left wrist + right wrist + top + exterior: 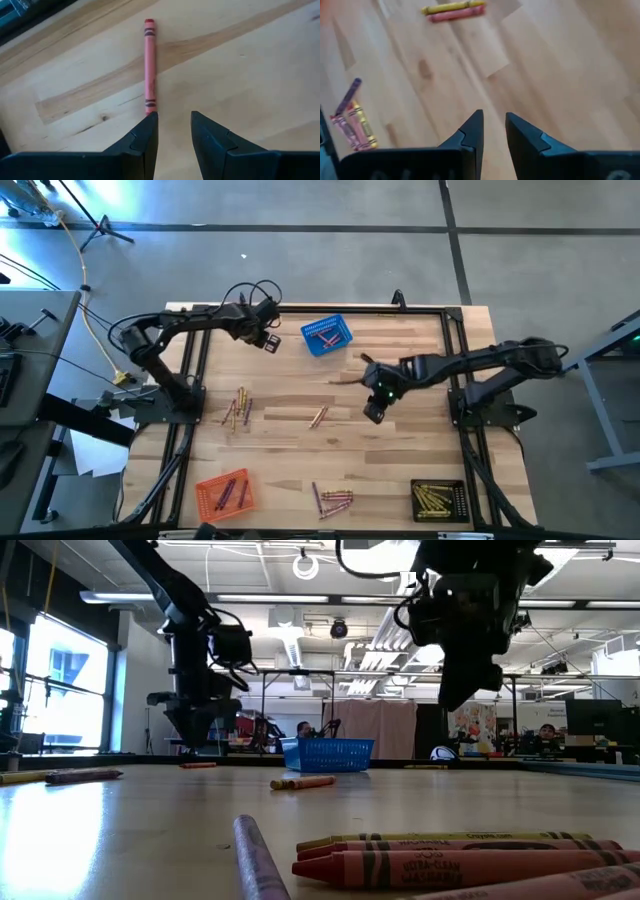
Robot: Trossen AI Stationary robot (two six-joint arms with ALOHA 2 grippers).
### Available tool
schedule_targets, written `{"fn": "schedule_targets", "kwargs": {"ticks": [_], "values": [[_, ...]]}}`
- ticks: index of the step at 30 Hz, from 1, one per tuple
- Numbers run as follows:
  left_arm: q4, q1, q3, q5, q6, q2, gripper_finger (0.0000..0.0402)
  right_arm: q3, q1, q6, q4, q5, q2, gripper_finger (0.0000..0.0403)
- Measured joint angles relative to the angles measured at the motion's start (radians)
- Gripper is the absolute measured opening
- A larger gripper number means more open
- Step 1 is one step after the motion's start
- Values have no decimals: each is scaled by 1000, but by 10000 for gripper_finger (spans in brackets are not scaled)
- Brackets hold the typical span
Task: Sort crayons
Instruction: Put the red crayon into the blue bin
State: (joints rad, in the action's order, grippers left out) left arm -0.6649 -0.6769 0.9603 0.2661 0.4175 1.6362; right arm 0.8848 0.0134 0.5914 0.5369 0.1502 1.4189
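Observation:
My left gripper point(268, 338) hovers open near the table's far edge, left of the blue basket point(326, 337), which holds red crayons. In the left wrist view its fingers point(174, 117) have nothing between them, and a lone pink-red crayon point(149, 65) lies flat on the wood just beyond one fingertip. My right gripper point(375, 410) hangs open above bare wood right of the table's middle; nothing lies between its fingers point(494, 119). A yellow and pink crayon pair point(452, 11) and a small crayon cluster point(352, 122) lie farther off.
A crayon cluster point(238, 408) lies at centre left and a pair point(318, 417) in the middle. More crayons point(333, 500) lie near the front edge. An orange basket point(225, 492) stands at front left and a black basket point(438, 500) with yellow crayons at front right.

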Motion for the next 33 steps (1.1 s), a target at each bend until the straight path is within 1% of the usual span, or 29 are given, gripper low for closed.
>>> {"fn": "schedule_targets", "kwargs": {"ticks": [5,8,11,16,20,33], "values": [[-43,-26,30,-3,23,51,101,0,101,-115,5,26,0,66],[-57,-46,42,-28,23,72,101,0,160,-184,5,51,0,66],[-55,-65,45,-50,24,76,101,0,215,-247,5,98,0,66],[-57,-87,46,-55,42,76,101,0,288,-300,5,142,0,66],[-53,-103,46,-136,53,76,101,0,327,-323,5,148,0,66],[-48,-137,46,-124,72,75,101,0,386,-391,4,150,0,66]]}}
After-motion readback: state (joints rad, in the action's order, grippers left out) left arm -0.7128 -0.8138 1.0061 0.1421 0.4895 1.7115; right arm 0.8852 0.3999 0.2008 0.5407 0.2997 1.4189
